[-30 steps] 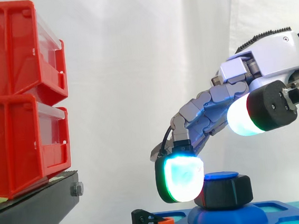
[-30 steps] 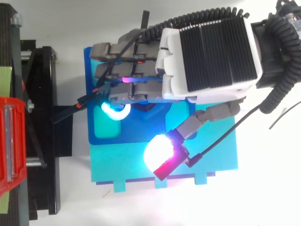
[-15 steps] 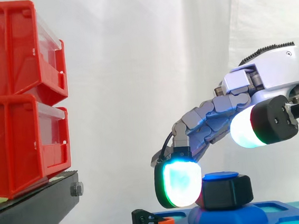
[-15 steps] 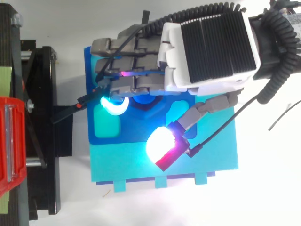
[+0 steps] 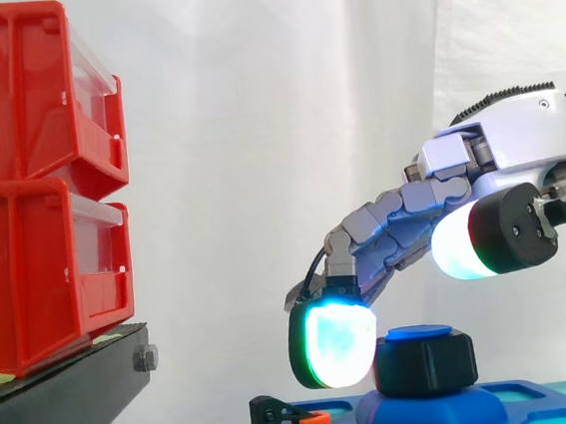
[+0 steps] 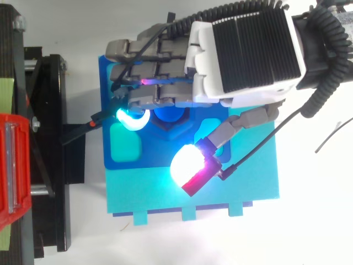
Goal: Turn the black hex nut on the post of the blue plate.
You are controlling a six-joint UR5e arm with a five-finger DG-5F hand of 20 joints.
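- The hand (image 5: 517,139) reaches down, fingers loosely extended side by side, thumb (image 5: 466,242) held well apart, pinching nothing.
- One glowing fingertip (image 5: 334,342) seems to touch the side of the black hex nut (image 5: 425,364), which sits just under the fingers on its blue post (image 6: 168,115).
- The blue plate (image 5: 527,404) lies beneath the hand.
- The red bins (image 5: 21,197) stand well beyond the fingertips.

- Red bins, two: upper bin (image 5: 21,92) is stacked directly on lower bin (image 5: 38,276); clear front panels are fitted on the side facing right.
- Black stand (image 5: 65,398): the bins are carried on its top; a bolt head (image 5: 146,358) is seen on its end face.
- Yellow-green strip (image 6: 5,94): laid along the stand's top.
- White curtain (image 5: 274,123): hung behind everything.
- Turquoise board (image 6: 143,193): laid flat, right of the stand.
- Small black clip with orange tab (image 5: 288,418): set low, right of the stand.
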